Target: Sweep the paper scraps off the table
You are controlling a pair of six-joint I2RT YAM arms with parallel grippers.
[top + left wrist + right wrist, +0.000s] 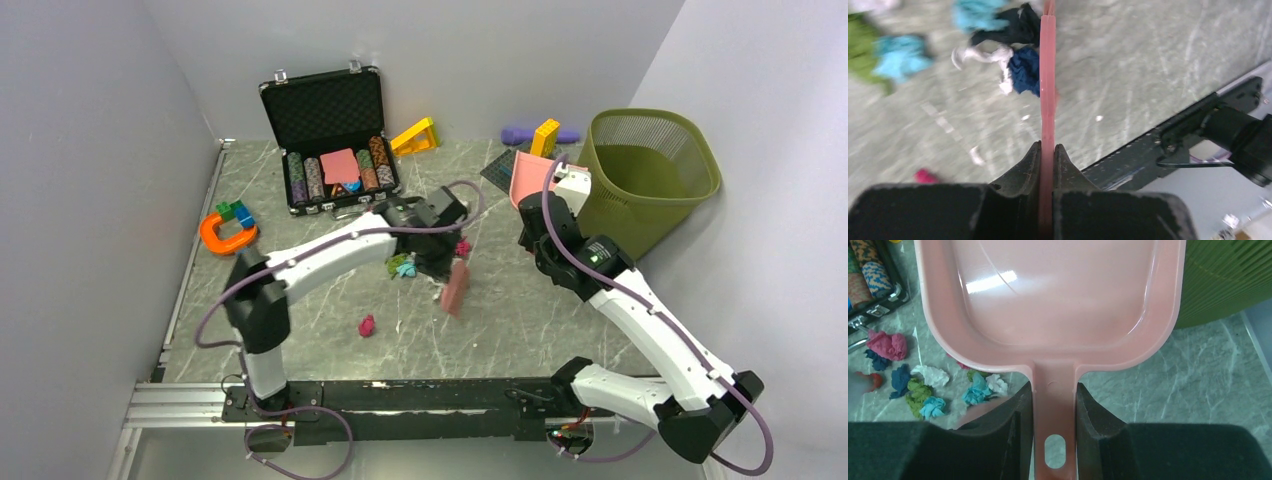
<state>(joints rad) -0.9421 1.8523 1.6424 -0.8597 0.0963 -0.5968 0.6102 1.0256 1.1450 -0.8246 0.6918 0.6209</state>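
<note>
Paper scraps [405, 268] lie bunched near the middle of the desk [560, 320], just under the left end effector [1047, 150], which is pinched narrow on a flat pink scraper [1047, 75] seen edge-on. One magenta wad [367, 325] sits apart at the pile's 7 o'clock. The right end effector [1054, 390] grips the handle of a pink dustpan [1048, 290], at the pile's 2 o'clock beside the green wastebasket [650, 170]. Sweeping well likely means laying the pan's lip flat on the desk, keeping the scraper's edge low, pushing toward 2 o'clock in short strokes, and fetching the stray wad last.
</note>
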